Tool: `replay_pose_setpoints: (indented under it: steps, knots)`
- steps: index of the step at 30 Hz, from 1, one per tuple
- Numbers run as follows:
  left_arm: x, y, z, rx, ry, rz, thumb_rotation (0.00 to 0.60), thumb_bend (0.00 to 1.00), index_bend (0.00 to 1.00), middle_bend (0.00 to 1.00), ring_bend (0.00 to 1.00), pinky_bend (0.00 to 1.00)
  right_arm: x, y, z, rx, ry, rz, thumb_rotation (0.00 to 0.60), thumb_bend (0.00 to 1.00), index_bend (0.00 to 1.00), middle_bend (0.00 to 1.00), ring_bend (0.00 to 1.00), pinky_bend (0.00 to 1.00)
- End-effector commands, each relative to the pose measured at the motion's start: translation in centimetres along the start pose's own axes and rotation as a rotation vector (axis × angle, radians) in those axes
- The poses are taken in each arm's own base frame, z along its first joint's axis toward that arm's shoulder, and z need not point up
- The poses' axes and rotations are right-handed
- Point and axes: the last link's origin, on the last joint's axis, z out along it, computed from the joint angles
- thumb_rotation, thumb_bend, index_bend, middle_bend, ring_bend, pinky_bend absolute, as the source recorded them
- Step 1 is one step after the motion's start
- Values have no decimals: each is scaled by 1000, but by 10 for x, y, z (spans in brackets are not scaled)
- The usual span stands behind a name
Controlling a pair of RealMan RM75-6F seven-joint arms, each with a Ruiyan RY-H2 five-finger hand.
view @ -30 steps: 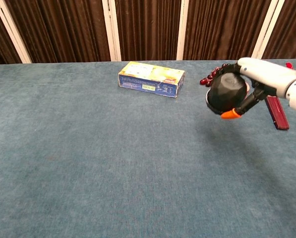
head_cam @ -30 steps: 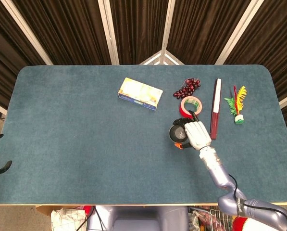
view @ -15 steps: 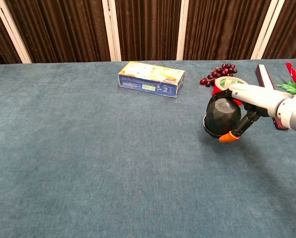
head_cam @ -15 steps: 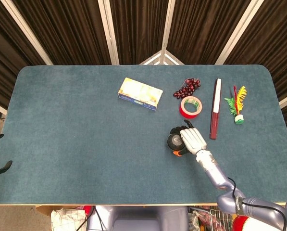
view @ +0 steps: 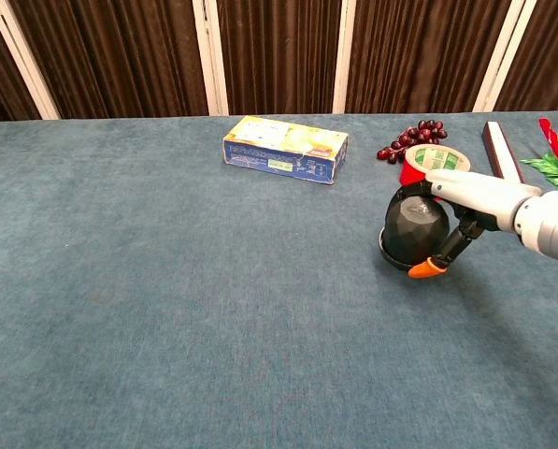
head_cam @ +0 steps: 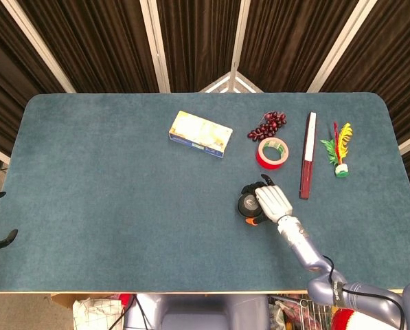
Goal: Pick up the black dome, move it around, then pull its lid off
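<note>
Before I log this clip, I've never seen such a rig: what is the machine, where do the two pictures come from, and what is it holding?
It is a two-armed robot with humanlike hands, steered by a person. One picture looks down from its head, the other looks forward from its chest. The right hand grips the black dome, low over or on the blue table; which, I cannot tell. Behind it lie a red tape roll, a bunch of dark grapes, a yellow and blue box, a long dark red bar and a feathered shuttlecock. The left hand shows at the left edge of the head picture.
</note>
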Motion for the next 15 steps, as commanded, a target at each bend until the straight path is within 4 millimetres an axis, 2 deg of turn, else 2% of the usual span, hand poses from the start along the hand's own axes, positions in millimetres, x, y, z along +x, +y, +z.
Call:
replay_pose_setpoints:
  steps: [1, 7, 11, 15]
  knots:
    - [0, 0, 0, 0, 0, 0, 600, 307, 203, 0, 0, 88, -2, -1, 0, 1, -15, 10, 600, 286, 501, 607, 226, 0]
    - [0, 0, 0, 0, 0, 0, 600, 307, 204, 0, 0, 88, -3, -3, 0, 3, -24, 9, 600, 256, 469, 559, 196, 0]
    - [0, 0, 0, 0, 0, 0, 600, 307, 204, 0, 0, 88, -5, -4, -1, 2, -49, 1, 600, 175, 380, 477, 147, 0]
    - [0, 0, 0, -1, -1, 1, 600, 306, 204, 0, 0, 88, -5, -5, -1, 1, -64, 3, 600, 149, 313, 396, 109, 0]
